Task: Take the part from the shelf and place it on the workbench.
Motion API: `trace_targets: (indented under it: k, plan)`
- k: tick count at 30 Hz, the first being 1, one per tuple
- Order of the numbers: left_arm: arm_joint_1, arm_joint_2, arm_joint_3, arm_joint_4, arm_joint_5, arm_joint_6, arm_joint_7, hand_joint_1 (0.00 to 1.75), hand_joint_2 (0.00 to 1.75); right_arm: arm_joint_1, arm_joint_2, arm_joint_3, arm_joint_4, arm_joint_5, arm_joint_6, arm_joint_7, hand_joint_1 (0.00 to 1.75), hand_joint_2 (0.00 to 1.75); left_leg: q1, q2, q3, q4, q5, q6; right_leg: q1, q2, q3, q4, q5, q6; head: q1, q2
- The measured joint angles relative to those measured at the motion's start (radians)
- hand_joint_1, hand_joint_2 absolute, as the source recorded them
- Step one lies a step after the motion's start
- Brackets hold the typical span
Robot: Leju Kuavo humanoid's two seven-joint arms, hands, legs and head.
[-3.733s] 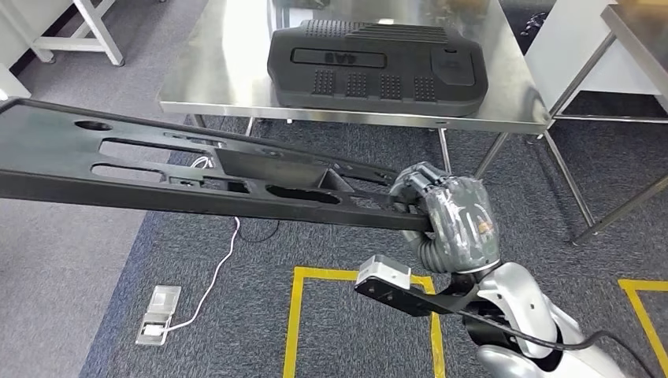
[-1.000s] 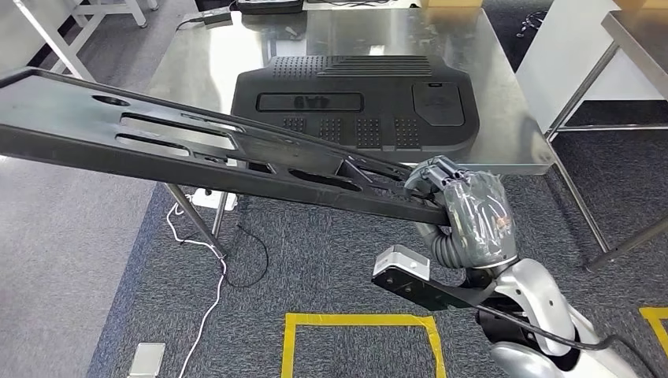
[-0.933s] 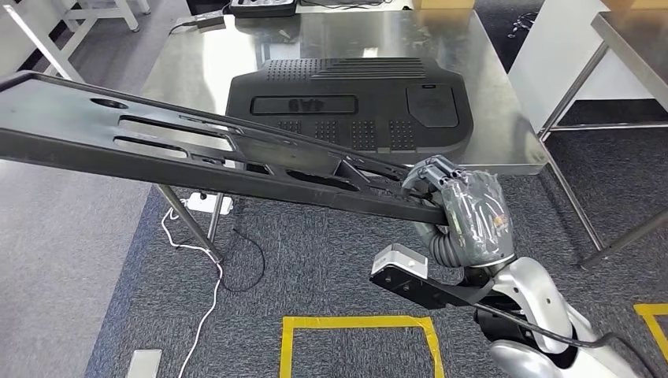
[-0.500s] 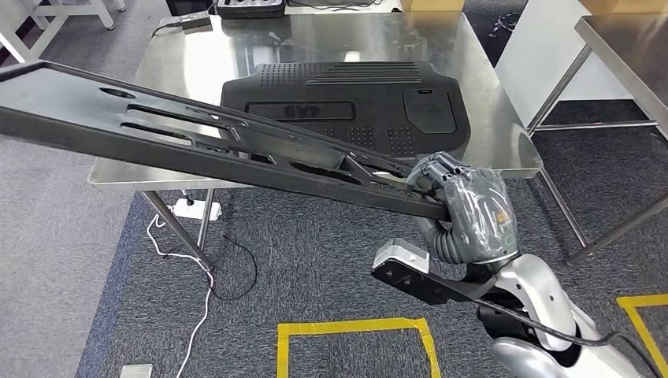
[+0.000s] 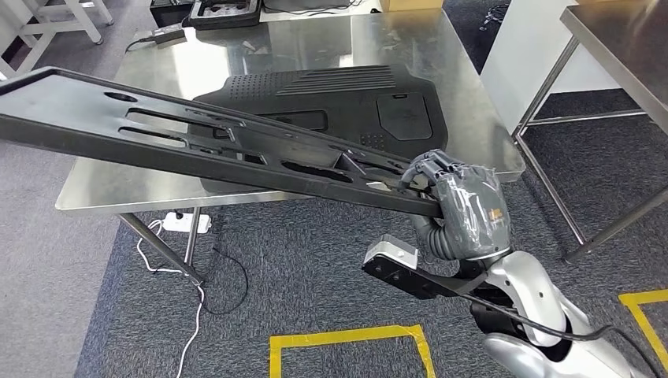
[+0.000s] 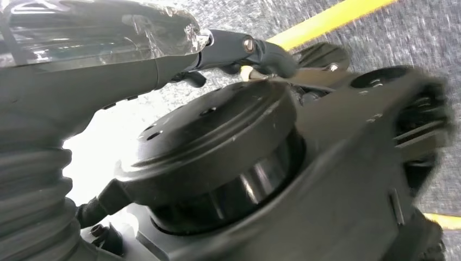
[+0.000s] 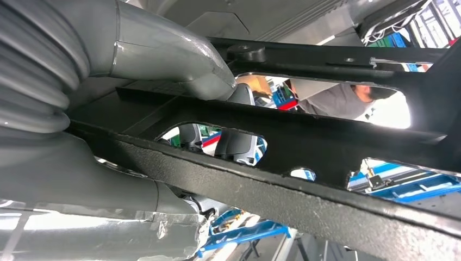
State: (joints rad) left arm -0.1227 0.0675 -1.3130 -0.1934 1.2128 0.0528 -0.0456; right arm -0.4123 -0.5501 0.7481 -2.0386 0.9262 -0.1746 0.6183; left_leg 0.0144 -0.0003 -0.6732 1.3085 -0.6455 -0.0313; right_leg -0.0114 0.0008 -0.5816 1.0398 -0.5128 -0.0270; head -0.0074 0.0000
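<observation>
Part: long black slotted panel (image 5: 213, 153), held in the air, sloping across the head view, its far end out past the counter's left edge.
Right hand: hand (image 5: 461, 209) grips the panel's near end; fingers (image 5: 425, 167) curled over its top edge, thumb beneath as the right wrist view shows (image 7: 179, 60).
Left hand: left wrist view shows a ribbed cover and a film-wrapped shell (image 6: 92, 32); hand open, holding nothing.
Counter: steel counter (image 5: 126, 193) just ahead; the panel's middle hangs over its near edge, not touching as far as I can judge.
Cover: black moulded cover (image 5: 346, 106) already lies on the counter, partly behind the panel.
Done: part off the shelf and brought to the counter.
Left: move it over the top, lower, set down beside or clear of the cover, release.
</observation>
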Motion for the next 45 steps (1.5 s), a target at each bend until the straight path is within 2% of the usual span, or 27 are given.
trace_targets:
  k: [1,3,4,5,7,9,11,13,14,15,16,19,21,24,26,27,29,30,31,32,34,35,36,38,41,43,45]
  plan:
    - [0.0,0.0,0.0,0.0,-0.002,0.0,0.0,0.0,1.75,0.0,0.0,0.002,0.0,0.002,0.001,0.0,1.75,1.75,-0.003,0.0,-0.006,-0.013,0.031,0.005,0.002,0.002,0.01,0.0,-0.007,0.0,-0.003,0.0]
    - [0.001,0.001,0.0,0.0,-0.005,0.0,0.0,0.0,1.75,0.001,0.0,0.003,0.0,0.006,0.002,0.002,1.75,1.75,-0.011,-0.003,0.025,-0.124,0.123,0.023,0.005,0.005,0.033,-0.001,-0.022,0.001,-0.01,0.0]
    - [0.001,0.003,0.0,0.0,-0.007,0.0,0.0,0.0,1.75,0.001,0.0,0.004,0.0,0.008,0.003,0.002,1.75,1.75,-0.016,-0.005,0.042,-0.18,0.157,0.031,0.007,0.007,0.041,-0.001,-0.029,0.003,-0.011,0.0]
    - [0.002,0.004,0.0,0.0,-0.007,0.0,0.0,0.0,1.75,0.001,0.0,0.004,0.0,0.008,0.004,0.003,1.75,1.75,-0.019,-0.006,0.057,-0.222,0.17,0.037,0.008,0.009,0.044,-0.001,-0.034,0.005,-0.012,0.0]
    - [0.002,0.005,0.0,0.0,-0.007,0.0,-0.001,0.0,1.75,0.003,0.001,0.004,0.0,0.008,0.006,0.004,1.75,1.75,-0.025,-0.007,0.068,-0.253,0.162,0.041,0.007,0.011,0.043,-0.004,-0.037,0.014,-0.011,0.0]
    - [0.001,0.006,0.0,0.0,-0.004,-0.001,-0.002,0.0,1.75,0.003,0.002,0.004,0.0,0.004,0.007,0.002,1.75,1.75,-0.02,-0.005,0.079,-0.274,0.158,0.044,0.007,0.011,0.047,-0.007,-0.042,0.025,-0.012,0.0]
    - [0.001,0.006,0.0,0.0,0.001,-0.002,-0.002,0.0,1.75,-0.003,0.003,0.004,0.002,-0.004,0.007,-0.004,1.75,1.75,-0.011,-0.003,0.097,-0.295,0.159,0.05,0.006,0.008,0.027,0.041,-0.068,0.036,-0.003,0.0]
    - [0.001,0.006,0.0,0.0,0.004,-0.002,-0.002,0.0,1.75,-0.011,0.006,0.004,0.005,-0.012,0.007,-0.008,1.75,1.75,-0.008,-0.001,0.108,-0.302,0.155,0.056,-0.001,0.006,-0.041,0.162,-0.113,0.047,0.009,0.0]
    - [0.001,0.006,0.0,0.0,0.004,-0.001,-0.002,0.0,1.75,-0.013,0.008,0.005,0.008,-0.014,0.007,-0.009,1.75,1.75,-0.007,0.0,0.113,-0.302,0.151,0.057,-0.004,0.006,-0.08,0.221,-0.126,0.052,0.013,0.0]
    - [0.002,0.006,0.0,0.0,0.004,0.0,-0.002,0.0,1.75,-0.013,0.009,0.005,0.011,-0.016,0.007,-0.011,1.75,1.75,-0.005,0.0,0.118,-0.302,0.145,0.056,-0.007,0.005,-0.109,0.255,-0.122,0.057,0.017,0.0]
    - [0.002,0.006,0.0,0.0,0.004,0.0,-0.002,0.0,1.75,-0.015,0.01,0.006,0.015,-0.017,0.006,-0.012,1.75,1.75,-0.003,-0.001,0.127,-0.301,0.139,0.054,-0.011,0.005,-0.119,0.253,-0.097,0.06,0.021,0.0]
    - [0.002,0.006,0.0,0.0,0.005,0.003,-0.002,0.0,1.75,-0.026,0.014,0.007,0.024,-0.02,0.004,-0.018,1.75,1.75,0.003,-0.004,0.154,-0.297,0.112,0.038,-0.016,-0.001,-0.071,0.09,0.027,0.067,0.035,0.0]
    - [0.001,0.006,0.0,0.0,0.005,0.004,-0.003,0.0,1.75,-0.033,0.017,0.009,0.03,-0.024,0.002,-0.02,1.75,1.75,0.0,-0.004,0.159,-0.293,0.099,0.024,-0.013,-0.003,-0.044,0.021,0.042,0.059,0.042,0.0]
    - [0.001,0.006,0.0,0.0,0.005,0.004,-0.005,0.0,1.75,-0.036,0.022,0.01,0.035,-0.025,0.0,-0.02,1.75,1.75,0.0,-0.003,0.164,-0.294,0.09,0.009,-0.011,0.0,-0.035,0.011,0.025,0.037,0.033,0.0]
    - [0.0,0.006,0.0,0.0,0.004,0.004,-0.005,0.0,1.75,-0.039,0.023,0.01,0.037,-0.025,0.0,-0.02,1.75,1.75,0.001,-0.002,0.149,-0.248,0.063,-0.001,-0.013,-0.001,-0.023,0.004,0.019,0.024,0.022,0.0]
    - [0.0,0.006,0.0,0.0,0.004,0.004,-0.005,0.0,1.75,-0.04,0.024,0.01,0.037,-0.025,0.0,-0.021,1.75,1.75,0.002,-0.002,0.124,-0.195,0.041,-0.004,-0.013,-0.002,-0.016,0.002,0.015,0.018,0.015,0.0]
    - [0.0,0.007,0.0,0.0,0.006,0.005,-0.006,0.0,1.75,-0.042,0.026,0.011,0.039,-0.025,0.0,-0.02,1.75,1.75,0.001,-0.002,0.043,-0.059,-0.002,-0.006,-0.01,-0.003,-0.006,0.002,0.006,0.009,0.002,0.0]
    - [0.0,0.007,0.0,0.0,0.006,0.004,-0.006,0.0,1.75,-0.042,0.028,0.012,0.04,-0.025,0.0,-0.02,1.75,1.75,0.0,-0.002,0.01,-0.012,-0.004,-0.006,-0.008,-0.003,0.001,0.002,0.0,0.007,-0.002,0.0]
    - [0.0,0.007,0.0,0.0,0.006,0.004,-0.007,0.0,1.75,-0.042,0.029,0.012,0.042,-0.025,0.0,-0.02,1.75,1.75,-0.002,-0.003,-0.008,-0.001,0.013,-0.003,-0.007,-0.002,0.009,0.002,-0.006,0.007,-0.005,0.0]
    - [0.0,0.007,0.0,0.0,0.006,0.004,-0.008,0.0,1.75,-0.042,0.03,0.013,0.043,-0.025,0.0,-0.02,1.75,1.75,-0.004,-0.003,-0.008,-0.025,0.048,0.001,-0.005,0.0,0.018,0.002,-0.012,0.007,-0.009,0.0]
    - [0.0,0.007,0.0,0.0,0.004,0.005,-0.008,0.0,1.75,-0.041,0.032,0.013,0.044,-0.024,-0.001,-0.02,1.75,1.75,-0.009,-0.004,0.03,-0.145,0.135,0.014,-0.003,0.003,0.04,0.0,-0.026,0.009,-0.016,0.0]
    - [0.0,0.007,0.0,0.0,0.003,0.005,-0.008,0.0,1.75,-0.041,0.033,0.013,0.045,-0.024,-0.002,-0.02,1.75,1.75,-0.012,-0.005,0.049,-0.195,0.16,0.021,-0.002,0.005,0.047,-0.001,-0.033,0.012,-0.018,0.0]
    - [0.001,0.008,0.0,0.0,0.003,0.006,-0.008,0.0,1.75,-0.041,0.033,0.013,0.046,-0.023,-0.004,-0.02,1.75,1.75,-0.016,-0.005,0.063,-0.234,0.169,0.026,-0.002,0.006,0.051,-0.002,-0.037,0.016,-0.02,0.0]
    - [0.001,0.008,0.0,0.0,0.002,0.007,-0.008,0.0,1.75,-0.04,0.034,0.013,0.047,-0.022,-0.006,-0.019,1.75,1.75,-0.022,-0.005,0.072,-0.255,0.158,0.033,-0.002,0.008,0.049,-0.006,-0.039,0.026,-0.021,0.0]
    - [0.001,0.009,0.0,0.0,0.002,0.007,-0.007,0.0,1.75,-0.039,0.034,0.011,0.047,-0.02,-0.007,-0.019,1.75,1.75,-0.014,-0.004,0.087,-0.281,0.155,0.043,-0.003,0.005,0.049,0.003,-0.051,0.042,-0.017,0.0]
    - [0.001,0.01,0.0,0.0,0.001,0.007,-0.007,0.0,1.75,-0.038,0.034,0.011,0.047,-0.019,-0.008,-0.02,1.75,1.75,-0.01,-0.003,0.1,-0.292,0.154,0.051,-0.004,0.004,0.005,0.09,-0.09,0.05,-0.006,0.0]
    - [0.001,0.01,0.0,0.0,0.001,0.007,-0.007,0.0,1.75,-0.034,0.034,0.011,0.048,-0.018,-0.008,-0.02,1.75,1.75,-0.01,-0.001,0.107,-0.293,0.148,0.056,-0.004,0.004,-0.077,0.222,-0.13,0.057,0.007,0.0]
